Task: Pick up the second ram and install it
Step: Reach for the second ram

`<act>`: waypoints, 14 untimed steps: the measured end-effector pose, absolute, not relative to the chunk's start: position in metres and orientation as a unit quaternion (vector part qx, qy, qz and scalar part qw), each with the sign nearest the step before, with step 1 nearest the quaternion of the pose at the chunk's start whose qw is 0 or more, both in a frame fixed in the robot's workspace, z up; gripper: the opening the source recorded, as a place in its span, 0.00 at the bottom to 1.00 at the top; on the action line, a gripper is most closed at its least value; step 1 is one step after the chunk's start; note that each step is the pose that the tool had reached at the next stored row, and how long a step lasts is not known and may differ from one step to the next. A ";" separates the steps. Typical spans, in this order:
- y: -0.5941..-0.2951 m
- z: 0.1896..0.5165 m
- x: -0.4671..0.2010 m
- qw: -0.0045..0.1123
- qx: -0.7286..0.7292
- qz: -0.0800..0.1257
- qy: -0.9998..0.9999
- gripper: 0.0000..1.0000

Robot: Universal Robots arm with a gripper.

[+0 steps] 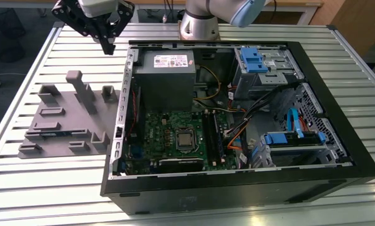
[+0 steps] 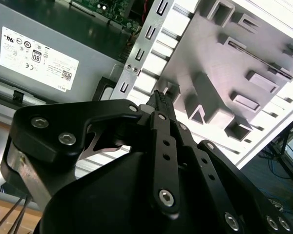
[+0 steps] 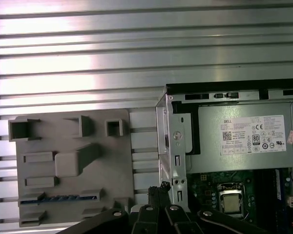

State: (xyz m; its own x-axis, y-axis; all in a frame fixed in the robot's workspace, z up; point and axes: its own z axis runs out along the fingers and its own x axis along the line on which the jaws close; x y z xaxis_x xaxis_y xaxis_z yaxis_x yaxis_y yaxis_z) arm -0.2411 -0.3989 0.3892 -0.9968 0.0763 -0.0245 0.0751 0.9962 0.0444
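the gripper hangs empty, fingers pressed together; a clean pick needs them spread and squared across the second ram in its gray holder.

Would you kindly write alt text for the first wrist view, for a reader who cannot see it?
The arm's black gripper, fingers shut and empty, hangs above a slatted metal table. The table bears a grey plastic holder tray carrying a long blue-green ram strip, beside an open black computer case.
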 end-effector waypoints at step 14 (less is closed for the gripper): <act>-0.399 0.389 -0.250 0.013 0.038 0.022 0.999 0.13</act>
